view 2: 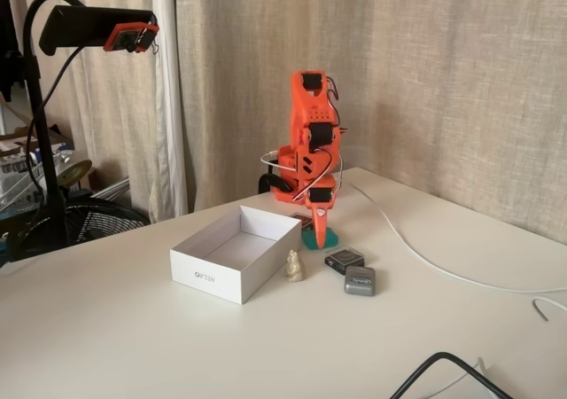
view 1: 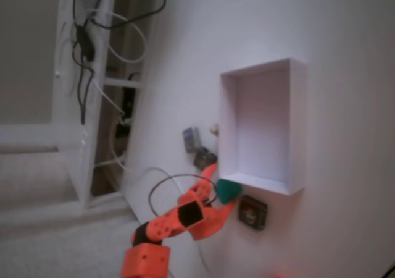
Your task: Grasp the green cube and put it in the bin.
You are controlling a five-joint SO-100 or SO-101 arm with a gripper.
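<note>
The green cube (view 1: 228, 191) (view 2: 320, 238) rests on the white table at a corner of the bin (view 1: 296, 130) (view 2: 205, 273), just outside its wall. The bin is a shallow white box with nothing in it. My orange gripper (view 1: 225, 184) (view 2: 319, 228) points down over the cube. Its jaws stand spread, one on each side of the cube. In a fixed view one thin finger (view 1: 210, 173) lies left of the cube and the broader one (view 1: 227, 209) lies below it. Whether the pads touch the cube I cannot tell.
A dark square block (view 1: 253, 212) (view 2: 301, 222) lies close behind the cube. Another dark block (view 1: 203, 159) (view 2: 344, 259), a grey block (view 1: 191, 138) (view 2: 360, 280) and a small beige figurine (view 1: 213, 130) (view 2: 293, 266) sit beside the bin. A white cable (view 2: 425, 262) crosses the table.
</note>
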